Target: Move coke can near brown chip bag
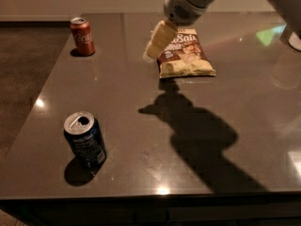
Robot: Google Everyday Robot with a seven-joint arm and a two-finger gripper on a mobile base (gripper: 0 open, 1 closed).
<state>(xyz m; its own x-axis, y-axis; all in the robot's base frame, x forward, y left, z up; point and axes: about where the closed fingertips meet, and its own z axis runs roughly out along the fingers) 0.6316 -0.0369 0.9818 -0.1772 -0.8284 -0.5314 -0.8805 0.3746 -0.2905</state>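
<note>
Now | pincer (150, 54) above dark glossy table (117, 91) | coke can (83, 36) far corner

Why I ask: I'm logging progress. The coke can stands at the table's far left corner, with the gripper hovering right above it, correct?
No. The coke can does stand there, but the camera view shows the gripper hovering at the left edge of the brown chip bag, well right of the can.
</note>
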